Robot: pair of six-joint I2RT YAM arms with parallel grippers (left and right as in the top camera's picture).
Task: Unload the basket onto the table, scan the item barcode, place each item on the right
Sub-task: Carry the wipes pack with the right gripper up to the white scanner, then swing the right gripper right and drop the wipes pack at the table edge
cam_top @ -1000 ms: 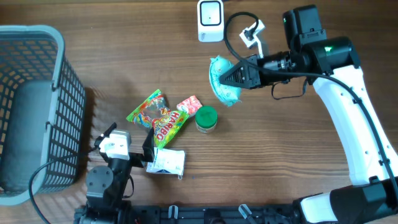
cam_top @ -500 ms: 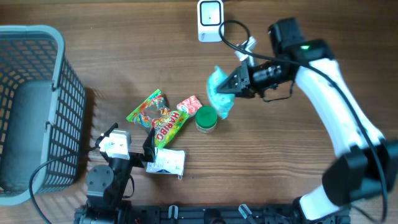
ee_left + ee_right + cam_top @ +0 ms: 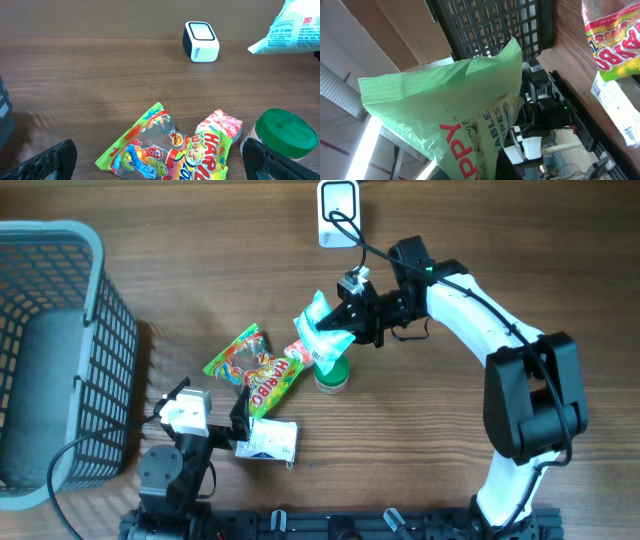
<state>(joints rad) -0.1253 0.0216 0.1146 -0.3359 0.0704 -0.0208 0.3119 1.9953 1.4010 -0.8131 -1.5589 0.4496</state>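
Note:
The item, a pale green snack packet (image 3: 318,330), hangs above the table just below the white barcode scanner (image 3: 338,213). My right gripper (image 3: 350,318) is shut on the packet's right end. Its white printed side faces up in the overhead view. The right wrist view is mostly filled by the packet (image 3: 455,100), which hides the right gripper (image 3: 492,157) and most of its fingers. In the left wrist view the packet (image 3: 295,30) shows at the top right and the scanner (image 3: 201,41) stands at the back. My left gripper (image 3: 160,165) rests open at the near left, holding nothing.
Under the held packet stands a green-lidded jar (image 3: 332,370). Beside it lie a red-white pouch (image 3: 303,348), a Haribo bag (image 3: 272,377) and a white packet (image 3: 268,438). A grey mesh basket (image 3: 95,240) fills the left side.
My right arm has swung left and toward the table's middle with the packet, from right of the scanner to over the jar, and the packet has turned. The left arm is still.

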